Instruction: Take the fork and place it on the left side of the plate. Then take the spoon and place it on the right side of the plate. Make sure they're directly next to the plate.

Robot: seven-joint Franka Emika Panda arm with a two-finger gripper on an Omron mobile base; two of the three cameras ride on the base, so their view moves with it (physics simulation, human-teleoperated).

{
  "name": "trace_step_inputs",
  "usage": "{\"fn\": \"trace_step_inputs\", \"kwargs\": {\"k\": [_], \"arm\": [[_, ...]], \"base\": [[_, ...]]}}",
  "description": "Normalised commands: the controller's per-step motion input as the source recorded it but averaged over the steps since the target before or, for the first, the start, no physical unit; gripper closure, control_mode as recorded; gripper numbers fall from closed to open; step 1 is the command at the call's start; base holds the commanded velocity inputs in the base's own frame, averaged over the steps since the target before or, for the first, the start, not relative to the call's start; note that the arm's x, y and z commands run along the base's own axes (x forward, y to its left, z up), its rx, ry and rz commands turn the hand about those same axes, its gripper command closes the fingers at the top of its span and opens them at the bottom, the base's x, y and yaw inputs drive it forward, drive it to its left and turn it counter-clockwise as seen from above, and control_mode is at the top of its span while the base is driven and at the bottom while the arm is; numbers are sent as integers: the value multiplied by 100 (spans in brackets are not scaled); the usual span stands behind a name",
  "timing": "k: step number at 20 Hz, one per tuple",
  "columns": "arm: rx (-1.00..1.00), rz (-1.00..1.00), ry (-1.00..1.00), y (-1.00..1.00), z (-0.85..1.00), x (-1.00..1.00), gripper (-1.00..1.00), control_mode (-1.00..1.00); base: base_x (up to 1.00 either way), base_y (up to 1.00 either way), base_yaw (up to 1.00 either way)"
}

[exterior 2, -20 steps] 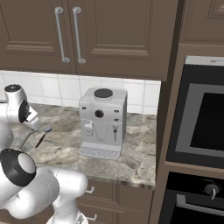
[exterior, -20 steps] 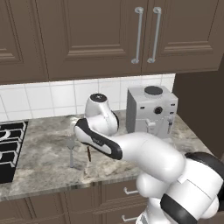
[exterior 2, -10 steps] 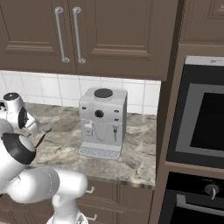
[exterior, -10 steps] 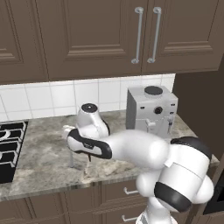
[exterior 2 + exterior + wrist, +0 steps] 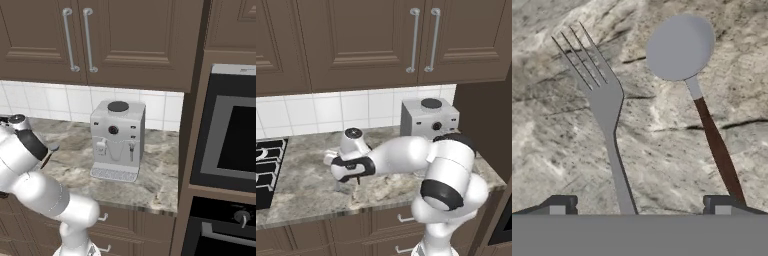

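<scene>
In the hand view the all-grey fork (image 5: pixel 607 107) lies on the granite counter (image 5: pixel 662 140), tines toward the top left. Its handle runs down between my fingertips (image 5: pixel 559 205). The spoon (image 5: pixel 682 47) lies to the fork's right; its round grey bowl is at the top and its dark handle slants down to just beside the right fingertip. My gripper (image 5: pixel 640 207) is open and holds nothing, hovering low over both. In the left base view the gripper (image 5: pixel 347 184) points down at the counter left of the coffee machine. The spoon (image 5: pixel 52 148) also peeks out beside my arm. The plate is out of view.
A grey coffee machine (image 5: pixel 428 120) (image 5: pixel 117 140) stands on the counter to the right of the hand. A black stove top (image 5: pixel 266 170) lies at the counter's left end. A wall oven (image 5: pixel 230 145) fills the right side. Dark cabinets hang above.
The arm has swung left and down, bringing the hand from above the counter to just over the cutlery. The jaws have stayed open.
</scene>
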Motion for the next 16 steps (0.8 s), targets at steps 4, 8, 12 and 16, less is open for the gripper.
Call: {"fn": "trace_step_inputs", "kwargs": {"k": [4,8,12,16], "arm": [[0,2,4,23,-23,24,-100,-100],[-1,2,10,21,-13,18,-100,-100],[-6,2,15,19,-16,11,-100,-100],[-19,2,6,16,-33,9,-100,-100]], "base": [[0,0,0],[0,0,0],[0,0,0],[0,0,0]]}}
